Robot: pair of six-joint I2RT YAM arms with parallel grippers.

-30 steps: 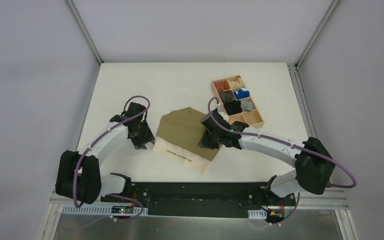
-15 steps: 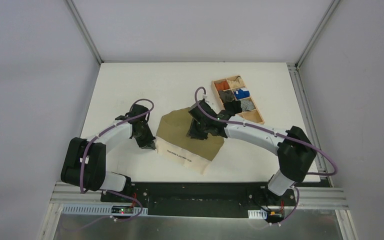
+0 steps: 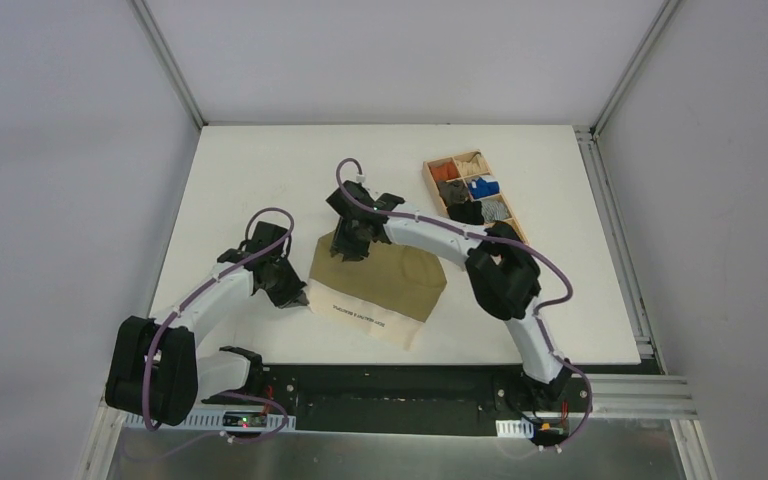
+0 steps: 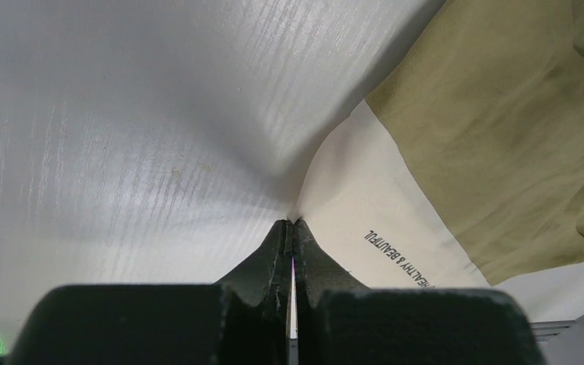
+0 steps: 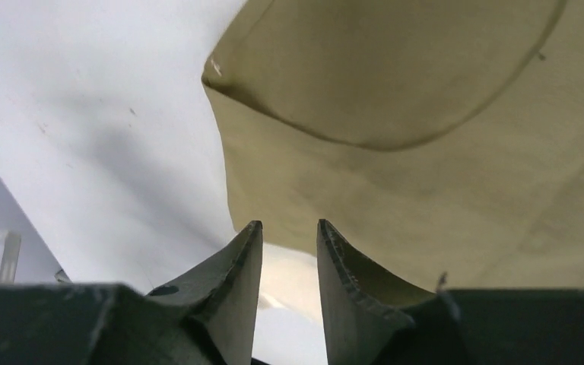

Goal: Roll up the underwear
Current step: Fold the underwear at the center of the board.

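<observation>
left end effector (image 4: 293, 223): fingers pressed together, pinching the near-left corner of the waistband (image 4: 365, 201), which tents up to the tips; right end effector (image 5: 289, 226): fingers parted, nothing between them, low over the far-left edge of the underwear (image 3: 380, 285); underwear: mid-worktop (image 3: 260, 170), between the two arms, waistband toward the bases; condition: olive-khaki body, cream waistband with small dark lettering, far part seemingly folded over, otherwise flat; progress: judged early, no roll formed, the whole rolling left to do.
</observation>
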